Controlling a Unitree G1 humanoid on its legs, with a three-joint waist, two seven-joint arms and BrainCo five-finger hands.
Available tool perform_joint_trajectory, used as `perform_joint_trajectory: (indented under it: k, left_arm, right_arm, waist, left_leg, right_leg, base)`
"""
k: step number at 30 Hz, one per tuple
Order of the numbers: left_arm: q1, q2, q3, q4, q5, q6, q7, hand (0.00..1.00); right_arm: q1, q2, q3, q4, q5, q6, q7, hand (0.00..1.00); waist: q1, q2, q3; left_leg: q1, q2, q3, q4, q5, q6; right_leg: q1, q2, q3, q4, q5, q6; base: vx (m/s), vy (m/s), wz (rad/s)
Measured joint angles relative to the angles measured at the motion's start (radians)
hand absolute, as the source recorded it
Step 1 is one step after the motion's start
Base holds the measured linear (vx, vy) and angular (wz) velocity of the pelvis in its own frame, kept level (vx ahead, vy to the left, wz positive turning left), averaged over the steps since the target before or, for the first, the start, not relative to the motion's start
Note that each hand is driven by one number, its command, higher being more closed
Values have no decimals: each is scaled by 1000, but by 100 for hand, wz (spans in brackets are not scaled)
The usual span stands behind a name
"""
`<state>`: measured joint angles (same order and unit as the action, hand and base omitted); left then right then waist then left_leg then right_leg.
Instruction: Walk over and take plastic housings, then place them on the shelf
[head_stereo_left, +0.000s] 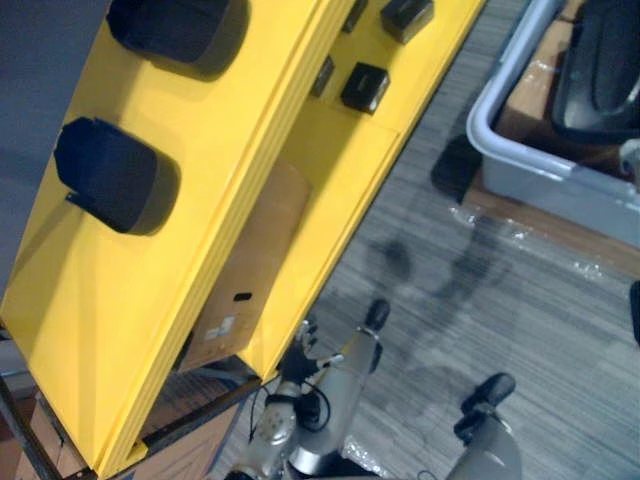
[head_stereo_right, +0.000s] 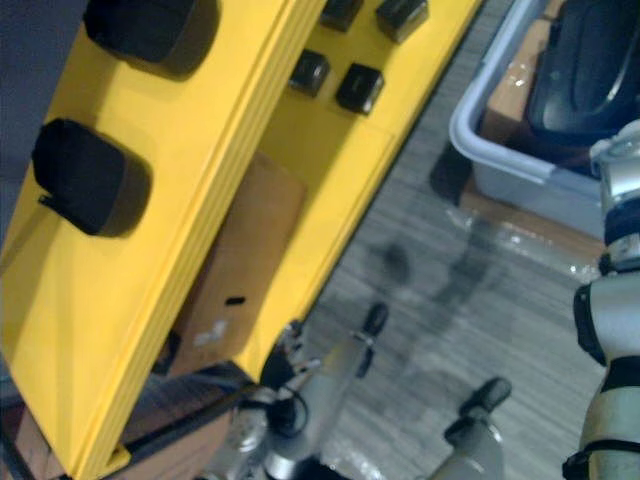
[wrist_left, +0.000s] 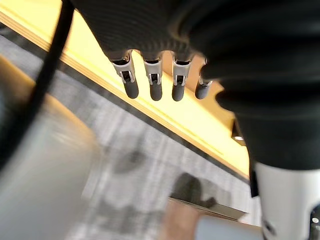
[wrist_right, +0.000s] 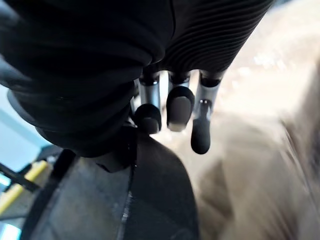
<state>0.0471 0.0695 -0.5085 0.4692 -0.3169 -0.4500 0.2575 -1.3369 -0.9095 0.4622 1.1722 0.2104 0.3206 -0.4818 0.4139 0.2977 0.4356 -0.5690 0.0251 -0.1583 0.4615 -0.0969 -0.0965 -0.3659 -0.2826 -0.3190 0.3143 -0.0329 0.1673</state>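
The left hand (wrist_left: 156, 82) is hanging idle beside the yellow shelf (head_stereo_left: 130, 300), fingers straight and holding nothing. In the head view the shelf is lying at 10 o'clock, with two housings (head_stereo_left: 105, 172) sitting on top, probably already delivered. At 2 o'clock a grey bin (head_stereo_left: 520, 160) is keeping the rest together for picking. The right hand (wrist_right: 172, 107) has closed there on a black housing (wrist_right: 150, 200). Whether it is gripping it, I cannot tell.

Three rounded black housings (head_stereo_right: 85, 175) (head_stereo_right: 140, 25), four small black blocks (head_stereo_right: 360, 88) (head_stereo_right: 310, 72) (head_stereo_right: 400, 15) (head_stereo_right: 340, 10), one grey bin (head_stereo_right: 520, 195)
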Motion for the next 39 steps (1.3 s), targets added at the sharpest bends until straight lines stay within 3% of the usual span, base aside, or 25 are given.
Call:
perform_joint_trajectory:
  k: [5, 7, 11, 20, 21, 25, 33, 39]
  left_arm:
    - [39, 2, 50, -84, 0, 2, 0, 0]
    - [48, 5, 74, -113, 0, 5, -2, 0]
    - [67, 7, 78, -140, 1, 17, -4, 0]
    - [64, 12, 102, -144, 1, 37, 6, 0]
    - [59, 12, 102, -139, 1, 40, 10, 0]
    - [50, 11, 93, -130, 2, 40, 30, 0]
    - [21, 10, 63, -114, 3, 42, 61, 0]
    - [21, 2, 26, -114, 3, 42, 68, 0]
  right_arm:
    - [6, -1, -41, -4, -20, 0, -17, 100]
    - [34, -1, -78, -19, -19, 0, -21, 100]
    - [74, -1, -110, -55, -19, 0, -20, 100]
    - [180, 15, -176, -61, -20, 6, 27, 100]
    - [189, 21, -176, -39, -34, 11, 33, 0]
    - [215, 44, -206, 39, -69, 37, 40, 0]
    - [215, 42, -285, 104, -85, 48, -118, 0]
    - [215, 40, -286, 90, -76, 7, -252, 0]
  waist:
    - [-47, -9, 6]
    - [-53, -27, 20]
    - [-102, -49, 36]
    - [-121, -67, 49]
    - [-121, -67, 49]
    - [-120, -67, 48]
    - [-119, -62, 45]
    - [-115, -52, 38]
  left_leg:
    - [11, 9, 7, -4, 0, 0]
    - [22, 25, 22, -7, -3, -5]
    - [30, 36, 31, -11, -4, -6]
    - [26, 55, 49, -20, -3, -6]
    - [24, 55, 49, -23, -3, -7]
    - [12, 51, 47, -29, -1, -8]
    - [-8, 36, 30, -29, 3, -6]
    - [-13, 19, 31, -27, 4, -3]
  right_leg:
    - [7, 8, 6, -5, 3, -2]
    - [9, 21, 23, -12, 7, -5]
    - [15, 26, 24, -21, 10, -9]
    - [-1, 45, 47, -48, 32, -15]
    - [-1, 45, 47, -52, 33, -15]
    - [-9, 45, 43, -64, 39, -11]
    - [-16, 37, 23, -64, 40, -10]
    - [-18, 22, 20, -65, 41, -7]
  base:
    - [5, -10, -5]
    - [3, -22, -22]
    - [-13, -10, -9]
    - [-14, -15, -10]
    - [0, 0, 0]
    - [7, 1, 1]
    - [20, 7, 7]
    - [6, 13, 3]
